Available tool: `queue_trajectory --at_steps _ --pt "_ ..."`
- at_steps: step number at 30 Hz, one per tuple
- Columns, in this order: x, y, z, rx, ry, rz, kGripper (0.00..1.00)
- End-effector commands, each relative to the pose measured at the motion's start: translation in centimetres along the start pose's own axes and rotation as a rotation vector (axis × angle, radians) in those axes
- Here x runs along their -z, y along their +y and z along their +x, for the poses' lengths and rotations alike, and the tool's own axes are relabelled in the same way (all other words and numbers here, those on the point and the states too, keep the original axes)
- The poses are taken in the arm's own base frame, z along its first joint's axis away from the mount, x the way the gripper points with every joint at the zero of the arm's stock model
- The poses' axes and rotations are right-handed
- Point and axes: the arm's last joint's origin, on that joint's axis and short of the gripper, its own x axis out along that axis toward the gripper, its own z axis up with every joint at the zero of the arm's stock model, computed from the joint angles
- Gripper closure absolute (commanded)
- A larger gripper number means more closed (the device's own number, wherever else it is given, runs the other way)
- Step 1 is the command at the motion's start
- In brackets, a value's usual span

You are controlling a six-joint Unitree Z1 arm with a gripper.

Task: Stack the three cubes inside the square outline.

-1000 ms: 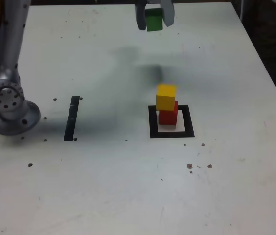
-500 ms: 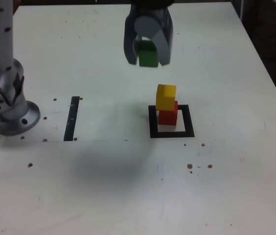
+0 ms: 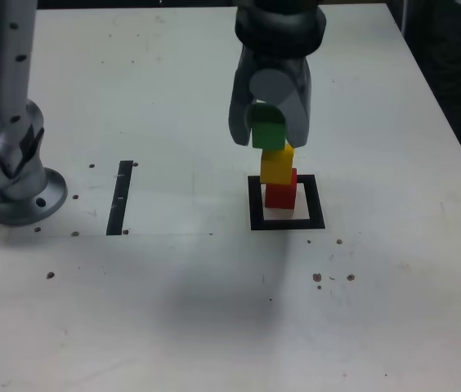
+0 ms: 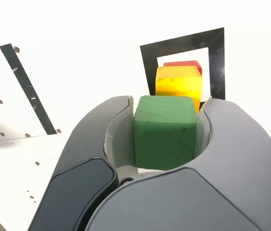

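Green cube sits tight in the jaws, just above the yellow cube. That one rests on the red cube inside the square outline. Next move, I think: a little to the right, then down.

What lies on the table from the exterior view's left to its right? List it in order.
Arm base → thin black tape strip → square outline, with the red cube and yellow cube stacked inside.
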Motion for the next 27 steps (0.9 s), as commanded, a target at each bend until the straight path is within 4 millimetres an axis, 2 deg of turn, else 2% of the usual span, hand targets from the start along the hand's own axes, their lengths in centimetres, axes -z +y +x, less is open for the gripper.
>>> queue_trajectory --at_steps 1,23,27 --pt "-0.5 -0.1 0.3 0.001 0.005 -0.006 0.90" --pt "-1.4 0.3 1.8 -0.006 -0.018 -0.036 0.84" --pt "-1.4 0.3 2.0 -0.008 -0.011 -0.037 0.74"
